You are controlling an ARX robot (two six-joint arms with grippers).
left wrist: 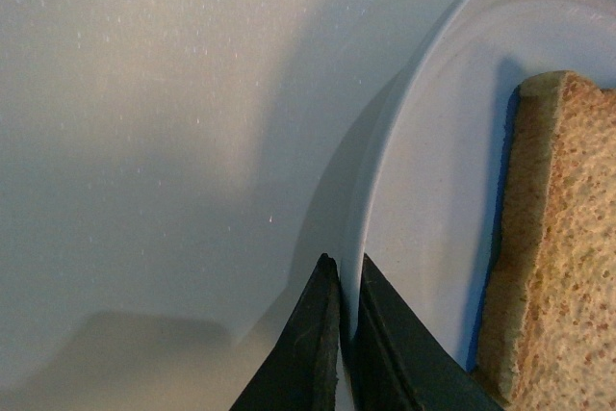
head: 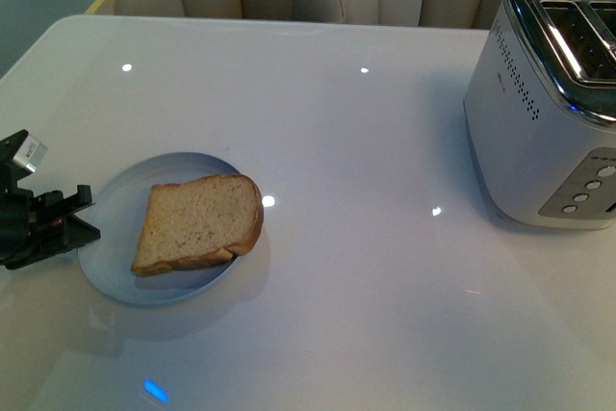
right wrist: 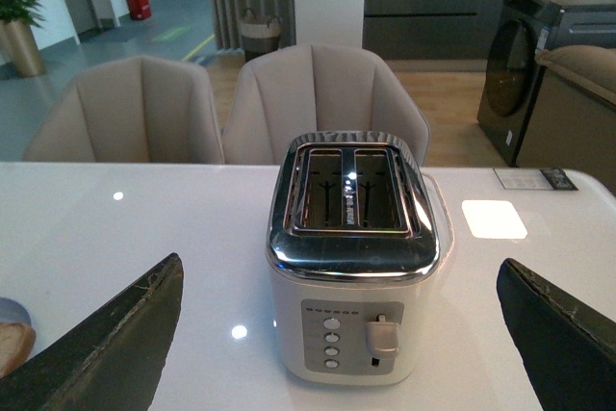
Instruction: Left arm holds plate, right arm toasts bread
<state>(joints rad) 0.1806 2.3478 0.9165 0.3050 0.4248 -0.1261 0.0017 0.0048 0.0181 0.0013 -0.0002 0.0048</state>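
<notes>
Pale-blue plate [head: 111,204] was clenched at its nine o'clock rim by our left tool [head: 85,217]; our right tool [right wrist: 339,271] hung released. We feared the shallow pinch slipping, spilling the bread [head: 199,223].

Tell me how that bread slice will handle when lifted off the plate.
The bread looks thin and porous: probably light, and may sag or crumble if pinched hard. Its crusted corner seems to overhang the plate rim, likely offering a grippable edge. Lying flat, it should not roll.
</notes>
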